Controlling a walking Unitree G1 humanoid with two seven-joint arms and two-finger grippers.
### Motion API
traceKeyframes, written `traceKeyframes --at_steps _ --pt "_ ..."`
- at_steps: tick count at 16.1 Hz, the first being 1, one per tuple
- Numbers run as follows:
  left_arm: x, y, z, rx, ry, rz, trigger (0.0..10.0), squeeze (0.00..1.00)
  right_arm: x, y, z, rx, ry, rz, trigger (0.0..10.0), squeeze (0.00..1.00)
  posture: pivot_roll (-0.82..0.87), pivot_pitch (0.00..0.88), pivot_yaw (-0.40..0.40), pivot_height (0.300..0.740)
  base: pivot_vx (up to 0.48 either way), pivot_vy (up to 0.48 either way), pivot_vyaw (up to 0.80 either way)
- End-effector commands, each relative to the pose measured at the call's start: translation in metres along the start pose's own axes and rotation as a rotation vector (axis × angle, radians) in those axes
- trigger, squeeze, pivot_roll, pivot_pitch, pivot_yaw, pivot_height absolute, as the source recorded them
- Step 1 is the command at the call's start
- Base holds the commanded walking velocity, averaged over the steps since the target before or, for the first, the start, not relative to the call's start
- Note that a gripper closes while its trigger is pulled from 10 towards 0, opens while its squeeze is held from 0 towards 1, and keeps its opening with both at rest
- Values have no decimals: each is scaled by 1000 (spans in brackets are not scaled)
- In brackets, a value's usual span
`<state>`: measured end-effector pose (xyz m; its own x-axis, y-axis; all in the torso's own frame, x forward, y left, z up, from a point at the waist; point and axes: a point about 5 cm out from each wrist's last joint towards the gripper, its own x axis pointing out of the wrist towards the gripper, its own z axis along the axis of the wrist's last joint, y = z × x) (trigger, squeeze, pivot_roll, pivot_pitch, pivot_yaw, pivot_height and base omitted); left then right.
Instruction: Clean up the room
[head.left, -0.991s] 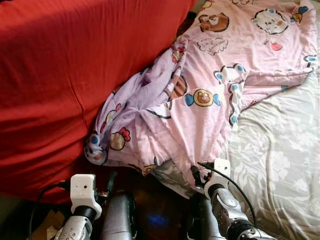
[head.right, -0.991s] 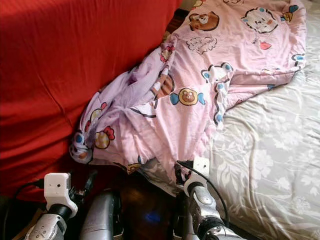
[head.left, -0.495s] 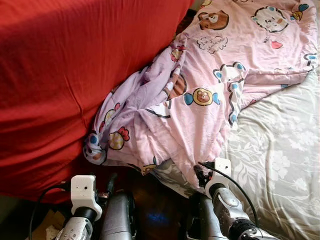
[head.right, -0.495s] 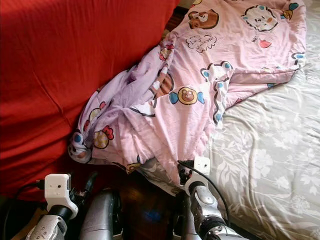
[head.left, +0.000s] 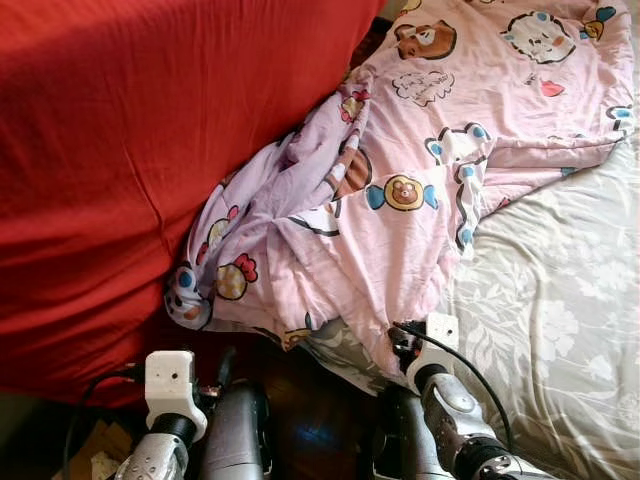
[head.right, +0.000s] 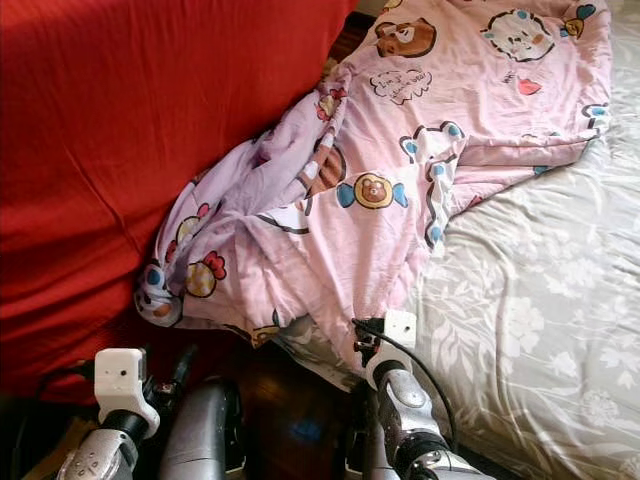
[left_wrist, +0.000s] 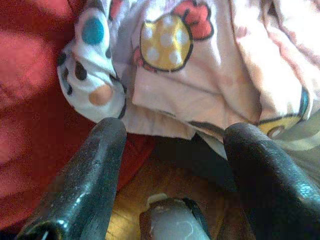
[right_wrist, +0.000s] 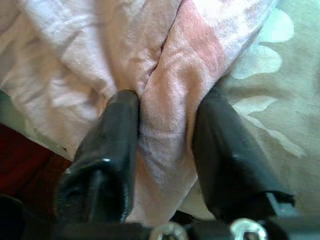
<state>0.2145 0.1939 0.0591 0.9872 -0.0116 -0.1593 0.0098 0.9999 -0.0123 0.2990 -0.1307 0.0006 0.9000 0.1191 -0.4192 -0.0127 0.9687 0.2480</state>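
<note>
Loosely rumpled pink cartoon-print blanket (head.left: 400, 190), right gripper (right_wrist: 167, 145) jaws pinching its lower fold, left gripper (left_wrist: 172, 150) jaws spread empty.

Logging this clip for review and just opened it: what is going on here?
The robot stands at the edge of a bed, tidying bedding. Its right claw has its two fingers around a fold at the hanging edge of the pink cartoon-print blanket, which lies crumpled across the grey floral sheet and against a large red cover. The left claw is open and empty, low beside the bed, pointing at the blanket's bunched corner above the wooden floor.
</note>
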Motion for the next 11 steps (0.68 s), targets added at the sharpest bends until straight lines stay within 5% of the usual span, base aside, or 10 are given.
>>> traceKeyframes --at_steps 1,11 --pt "-4 2 -10 1 37 7 10000 0 -3 -1 -7 8 16 -2 0 0 172 291 -44 612 0 0 0" --pt "30 23 -42 -3 116 80 10000 0 -30 -40 -45 93 53 -141 0 0 123 84 -52 612 0 0 0"
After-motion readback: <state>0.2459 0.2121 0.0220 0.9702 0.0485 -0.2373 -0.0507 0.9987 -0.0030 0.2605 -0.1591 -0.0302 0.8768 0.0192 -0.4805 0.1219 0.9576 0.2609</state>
